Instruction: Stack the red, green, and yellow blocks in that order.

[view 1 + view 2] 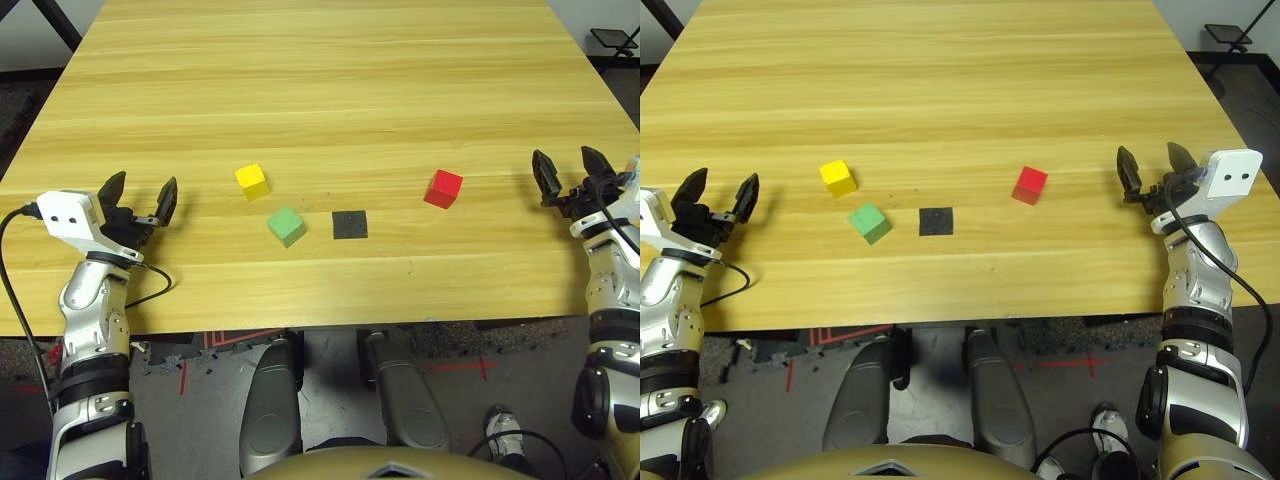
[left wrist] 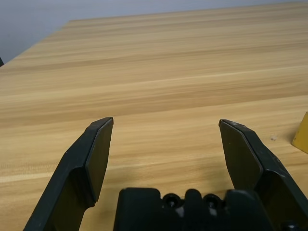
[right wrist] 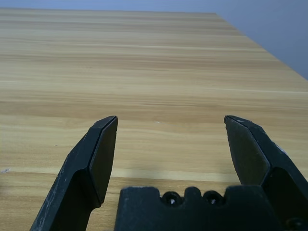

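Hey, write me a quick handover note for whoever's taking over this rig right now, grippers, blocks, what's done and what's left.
Left gripper: open, empty, over the table's left side.
Right gripper: open, empty, over the right side.
Red block: on the table, right of the black square patch.
Green block: on the table, just left of the patch.
Yellow block: on the table, farther out and left of the green one.
Done: no stacking; all three blocks stand apart.
Left: stack red, green and yellow in that order.
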Controlling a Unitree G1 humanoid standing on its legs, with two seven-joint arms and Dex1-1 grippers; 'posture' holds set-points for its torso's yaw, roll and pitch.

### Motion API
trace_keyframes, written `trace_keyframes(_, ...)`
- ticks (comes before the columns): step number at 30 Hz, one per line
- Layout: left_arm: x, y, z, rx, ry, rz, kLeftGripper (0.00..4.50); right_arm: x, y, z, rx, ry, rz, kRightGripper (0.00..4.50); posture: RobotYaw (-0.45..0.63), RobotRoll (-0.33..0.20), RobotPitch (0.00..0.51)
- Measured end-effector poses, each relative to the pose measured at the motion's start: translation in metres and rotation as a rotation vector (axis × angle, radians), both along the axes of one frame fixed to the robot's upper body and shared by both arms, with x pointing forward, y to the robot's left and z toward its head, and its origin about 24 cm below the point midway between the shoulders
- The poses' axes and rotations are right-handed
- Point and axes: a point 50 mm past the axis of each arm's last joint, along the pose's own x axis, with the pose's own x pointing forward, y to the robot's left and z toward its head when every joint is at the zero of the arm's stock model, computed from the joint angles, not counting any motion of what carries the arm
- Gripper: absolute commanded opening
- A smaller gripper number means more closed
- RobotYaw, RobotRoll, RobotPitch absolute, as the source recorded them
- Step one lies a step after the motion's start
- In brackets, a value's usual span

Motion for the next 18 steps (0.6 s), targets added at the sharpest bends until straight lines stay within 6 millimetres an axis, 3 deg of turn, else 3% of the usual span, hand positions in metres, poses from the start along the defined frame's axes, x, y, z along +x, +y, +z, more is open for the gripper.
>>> trace_keyframes(8, -0.005, -0.001, 0.002, -0.005, -0.014, -0.031, 4.50, 0.001, 0.002, -0.003, -0.009, 0.053, 0.066, 4.47, -0.14, -0.126, 0.279)
trace_keyframes(10, -0.007, 0.005, 0.014, 0.017, -0.032, -0.082, 4.50, 0.003, 0.002, 0.002, -0.029, 0.107, 0.152, 4.47, -0.12, -0.133, 0.272)
trace_keyframes(13, -0.009, 0.016, 0.050, 0.073, -0.112, -0.174, 4.50, 0.005, 0.000, 0.021, -0.078, 0.150, 0.282, 4.47, -0.09, -0.140, 0.258)
trace_keyframes(18, -0.012, 0.009, 0.077, 0.143, -0.114, -0.392, 4.50, 0.006, 0.007, 0.045, -0.194, 0.191, 0.509, 4.47, -0.06, -0.155, 0.250)
